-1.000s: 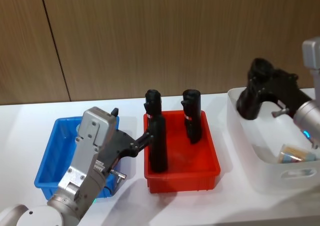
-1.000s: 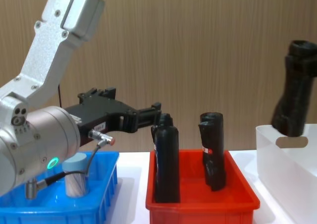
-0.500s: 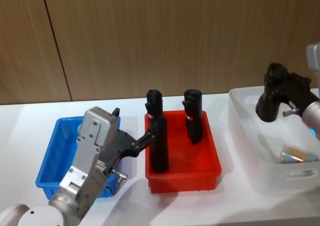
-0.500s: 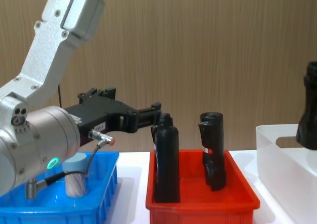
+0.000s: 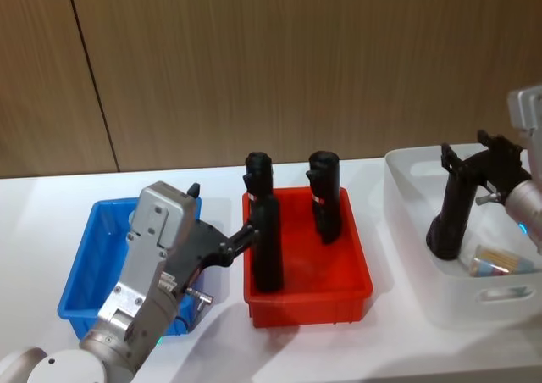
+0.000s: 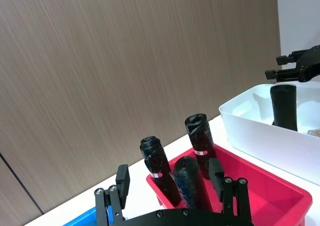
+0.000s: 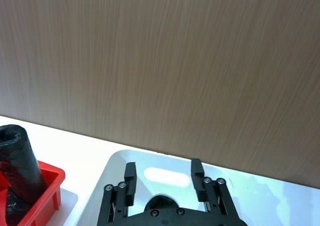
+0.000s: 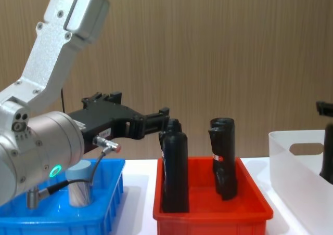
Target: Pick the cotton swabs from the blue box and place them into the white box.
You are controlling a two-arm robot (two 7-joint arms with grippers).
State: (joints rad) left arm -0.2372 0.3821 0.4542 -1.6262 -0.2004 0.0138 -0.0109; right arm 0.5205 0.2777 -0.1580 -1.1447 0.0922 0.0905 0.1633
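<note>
Right tool (image 5: 468, 157), fingers apart over black tube (image 5: 450, 211) in white box (image 5: 412, 197), cotton swabs (image 5: 500, 261) beside it.

Blue box (image 5: 83, 269) interior mostly hidden behind left arm (image 5: 148, 290).

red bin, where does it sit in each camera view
Head: red bin at centre, between blue box and white box.
Left wrist: red bin lower right.
Right wrist: its corner at lower left edge.
Chest: bottom centre.
Shared landmark: the black tubes standing in it.
</note>
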